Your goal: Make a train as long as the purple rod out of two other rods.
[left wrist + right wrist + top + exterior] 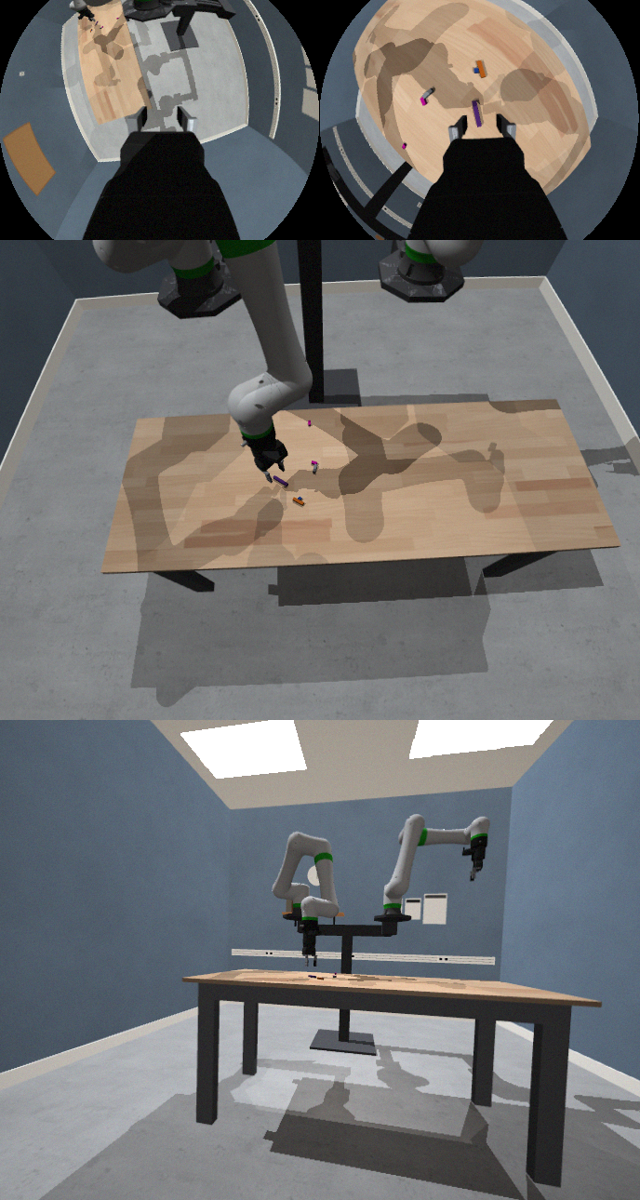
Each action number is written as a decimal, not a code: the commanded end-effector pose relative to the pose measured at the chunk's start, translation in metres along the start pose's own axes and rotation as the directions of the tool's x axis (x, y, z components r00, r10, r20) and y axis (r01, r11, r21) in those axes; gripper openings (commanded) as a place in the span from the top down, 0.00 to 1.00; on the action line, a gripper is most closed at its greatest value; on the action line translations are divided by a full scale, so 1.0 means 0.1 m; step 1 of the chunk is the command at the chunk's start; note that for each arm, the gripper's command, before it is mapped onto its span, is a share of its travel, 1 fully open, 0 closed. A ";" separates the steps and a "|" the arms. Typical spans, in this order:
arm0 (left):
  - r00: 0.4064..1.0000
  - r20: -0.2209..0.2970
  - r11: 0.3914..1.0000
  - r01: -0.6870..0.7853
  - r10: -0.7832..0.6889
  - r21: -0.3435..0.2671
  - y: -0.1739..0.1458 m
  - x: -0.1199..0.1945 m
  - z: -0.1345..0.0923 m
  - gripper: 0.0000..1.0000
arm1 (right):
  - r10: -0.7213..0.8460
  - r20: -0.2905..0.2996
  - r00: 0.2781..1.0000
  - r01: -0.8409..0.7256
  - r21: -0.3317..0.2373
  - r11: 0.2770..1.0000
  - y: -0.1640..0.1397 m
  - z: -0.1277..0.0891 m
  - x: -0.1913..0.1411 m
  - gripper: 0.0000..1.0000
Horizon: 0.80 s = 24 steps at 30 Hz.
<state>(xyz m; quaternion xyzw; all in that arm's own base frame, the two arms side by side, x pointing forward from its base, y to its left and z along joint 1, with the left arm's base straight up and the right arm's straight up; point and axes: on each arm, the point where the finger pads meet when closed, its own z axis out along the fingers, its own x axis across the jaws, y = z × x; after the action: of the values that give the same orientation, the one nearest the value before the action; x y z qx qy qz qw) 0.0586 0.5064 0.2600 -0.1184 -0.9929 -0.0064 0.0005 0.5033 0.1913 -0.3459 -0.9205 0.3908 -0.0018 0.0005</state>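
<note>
The purple rod (280, 481) (477, 113) lies flat on the table. An orange rod (298, 501) (481, 69) lies apart from it, with a small blue rod (300, 498) (476, 71) against or close to its long side. A grey rod (314, 469) (428, 93) lies with one end at or near a magenta rod (313, 462) (423, 101), at an angle. Another magenta rod (309, 422) (404, 146) lies alone. My right gripper (275, 473) (311, 964) (481, 120) is open and empty above the purple rod. My left gripper (472, 876) (162, 113) is open and empty, high up beyond the table.
The wooden table (413, 534) (465, 988) carries all the rods. A black post (312, 332) (346, 952) stands behind the table's far edge and bears both arms. The right arm reaches over the table; the left arm is raised well away from it.
</note>
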 end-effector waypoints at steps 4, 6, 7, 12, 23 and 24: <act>0.979 0.000 0.979 0.204 -0.204 0.009 -0.35 0.52 -0.23 0.00 | 0.000 -0.001 1.000 0.000 0.002 1.000 -0.01 -0.01 0.00 0.00; 0.973 0.000 0.973 0.231 -0.231 0.010 -0.40 0.58 -0.26 0.00 | 0.000 -0.001 1.000 0.000 0.002 1.000 -0.01 -0.01 0.00 0.00; 0.970 -0.001 0.970 0.242 -0.242 0.011 -0.43 0.60 -0.27 0.00 | 0.000 -0.001 1.000 0.000 0.002 1.000 -0.01 -0.01 0.00 0.00; 0.965 -0.001 0.965 0.262 -0.262 0.012 -0.47 0.64 -0.29 0.00 | 0.000 -0.001 1.000 0.000 0.002 1.000 -0.01 -0.01 0.00 0.00; 0.963 -0.001 0.963 0.270 -0.270 0.013 -0.48 0.66 -0.30 0.00 | 0.000 -0.001 1.000 0.000 0.002 1.000 -0.01 -0.01 0.00 0.00; 0.963 -0.001 0.963 0.270 -0.270 0.013 -0.48 0.66 -0.30 0.00 | 0.000 -0.001 1.000 0.000 0.002 1.000 -0.01 -0.01 0.00 0.00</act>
<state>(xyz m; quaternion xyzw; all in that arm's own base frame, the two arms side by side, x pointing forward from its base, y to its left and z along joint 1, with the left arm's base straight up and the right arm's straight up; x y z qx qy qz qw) -0.0173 0.4744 0.2888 0.0181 -0.9998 0.0010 0.0001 0.5033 0.1913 -0.3459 -0.9205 0.3908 -0.0018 0.0005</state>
